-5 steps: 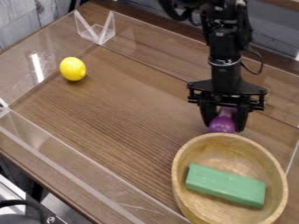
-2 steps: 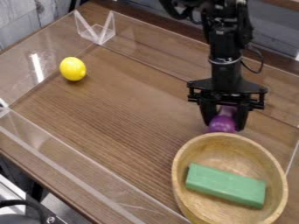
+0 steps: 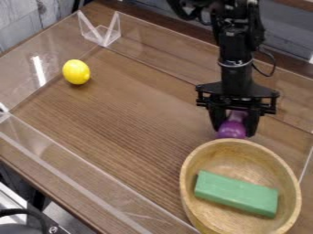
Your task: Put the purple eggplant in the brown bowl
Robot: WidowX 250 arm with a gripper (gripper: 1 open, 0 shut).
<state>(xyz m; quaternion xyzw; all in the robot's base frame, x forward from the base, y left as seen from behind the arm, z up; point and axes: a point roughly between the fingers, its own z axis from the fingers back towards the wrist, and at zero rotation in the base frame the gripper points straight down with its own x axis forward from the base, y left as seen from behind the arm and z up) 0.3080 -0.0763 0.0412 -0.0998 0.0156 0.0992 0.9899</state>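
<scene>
The purple eggplant rests on the wooden table just beyond the far rim of the brown bowl. My gripper points steeply down over it, and its black fingers are shut on the eggplant's sides. Only the lower part of the eggplant shows between them. The bowl sits at the near right, with a green rectangular block lying inside it.
A yellow lemon lies at the far left of the table. Clear plastic walls fence the table's edges, and a folded clear piece stands at the back left.
</scene>
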